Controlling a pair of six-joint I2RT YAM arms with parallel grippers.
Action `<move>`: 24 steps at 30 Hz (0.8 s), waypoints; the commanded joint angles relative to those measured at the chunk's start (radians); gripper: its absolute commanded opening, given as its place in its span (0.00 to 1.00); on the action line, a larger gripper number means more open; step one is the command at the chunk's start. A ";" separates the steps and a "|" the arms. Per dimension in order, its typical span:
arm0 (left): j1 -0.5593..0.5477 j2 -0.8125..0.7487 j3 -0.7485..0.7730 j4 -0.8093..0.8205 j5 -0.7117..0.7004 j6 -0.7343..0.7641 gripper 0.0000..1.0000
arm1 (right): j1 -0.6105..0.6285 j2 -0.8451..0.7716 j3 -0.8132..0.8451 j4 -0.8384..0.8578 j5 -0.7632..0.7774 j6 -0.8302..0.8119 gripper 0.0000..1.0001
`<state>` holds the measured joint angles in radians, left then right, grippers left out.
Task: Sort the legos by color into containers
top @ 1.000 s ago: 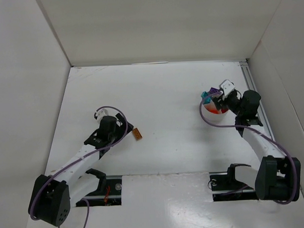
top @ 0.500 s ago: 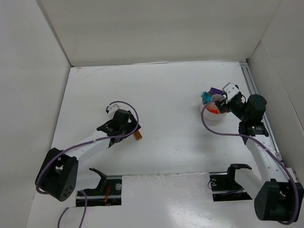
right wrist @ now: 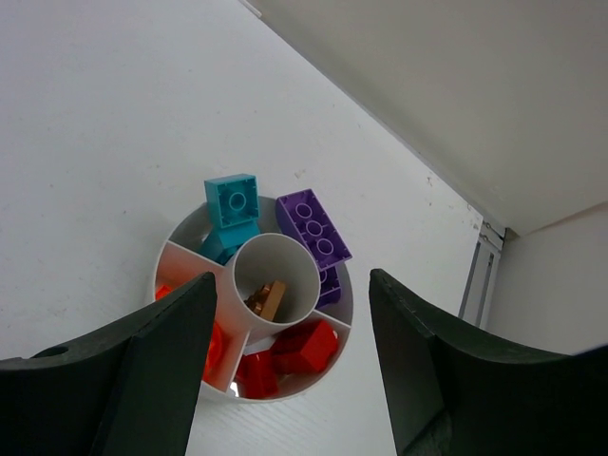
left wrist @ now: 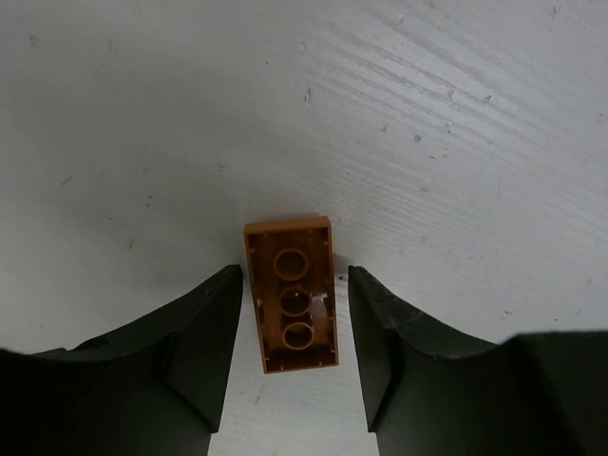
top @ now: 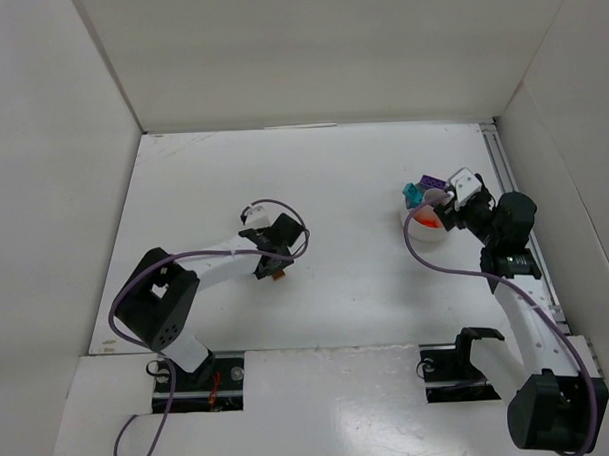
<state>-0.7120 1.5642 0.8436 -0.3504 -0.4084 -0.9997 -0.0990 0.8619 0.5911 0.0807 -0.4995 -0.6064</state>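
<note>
A brown brick (left wrist: pixel 290 294) lies studs down on the white table, and from above it shows at the left gripper's tip (top: pixel 277 273). My left gripper (left wrist: pixel 294 275) straddles it, open, with a thin gap on each side. The round white container (right wrist: pixel 190 261) has a central cup and outer compartments. It holds teal legos (right wrist: pixel 231 202), purple ones (right wrist: pixel 313 226), red ones (right wrist: pixel 304 347), orange bits (right wrist: pixel 214 356) and a brown piece (right wrist: pixel 266 299) in the cup. My right gripper (right wrist: pixel 292 280) hangs open above it with nothing between its fingers.
White walls enclose the table on three sides. A metal rail (top: pixel 503 171) runs along the right edge just beyond the container (top: pixel 428 229). A purple cable (top: pixel 185 257) loops over the left arm. Both arm mounts (top: pixel 469 362) sit at the near edge.
The left arm has swung right, bringing its gripper down around the brown brick, and its jaws have narrowed. The right gripper shifted slightly right over the container.
</note>
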 commanded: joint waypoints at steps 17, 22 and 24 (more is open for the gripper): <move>-0.026 -0.197 0.072 0.077 -0.018 -0.043 0.19 | -0.008 -0.008 0.019 -0.001 -0.279 -0.050 0.72; -0.026 -0.346 0.000 0.312 0.016 -0.099 0.19 | 0.131 0.002 0.019 0.039 -0.387 -0.041 0.73; -0.026 -0.384 -0.011 0.396 -0.022 -0.132 0.19 | 0.220 0.002 0.019 0.082 -0.337 0.009 0.73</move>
<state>-0.7338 1.2312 0.8570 -0.1341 -0.4007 -1.0756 0.0311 0.8711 0.5915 0.0772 -0.7738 -0.6422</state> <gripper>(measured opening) 0.326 0.727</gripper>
